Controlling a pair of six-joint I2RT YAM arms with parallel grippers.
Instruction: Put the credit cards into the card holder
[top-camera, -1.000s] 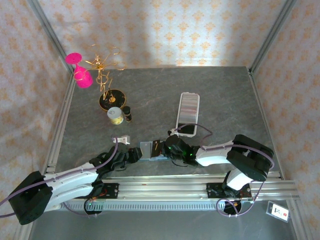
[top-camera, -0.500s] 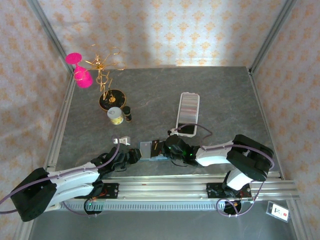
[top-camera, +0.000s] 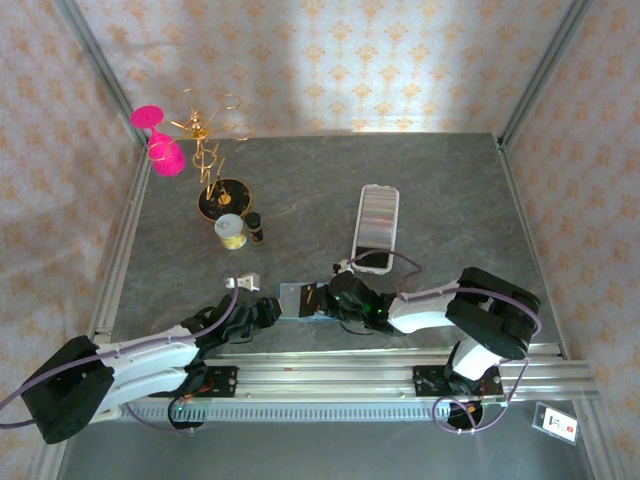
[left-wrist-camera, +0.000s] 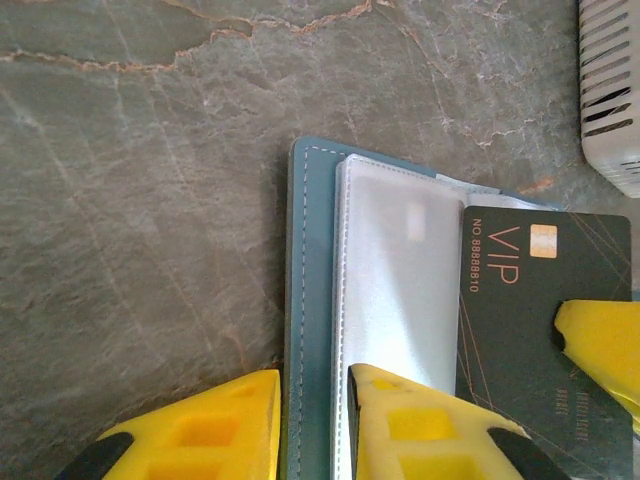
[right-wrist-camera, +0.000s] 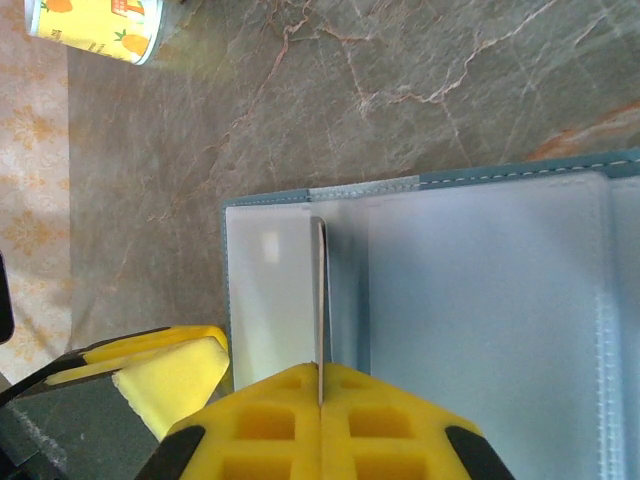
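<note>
The card holder (top-camera: 293, 300) lies open on the counter (top-camera: 450, 190) near its front edge. One dark credit card (left-wrist-camera: 520, 310) is clamped between the closed fingers of the right end effector (right-wrist-camera: 320, 385) on the holder's right side, with the card's leading edge at the holder's clear inner sleeve. The left end effector (left-wrist-camera: 305, 400) sits at the holder's left side with its fingers narrowly apart and the teal cover edge in that gap; whether they press on it cannot be told. Beyond the holder, to its right, a white tray (top-camera: 380, 188) carries the other credit cards (top-camera: 377, 222) as a striped row.
</note>
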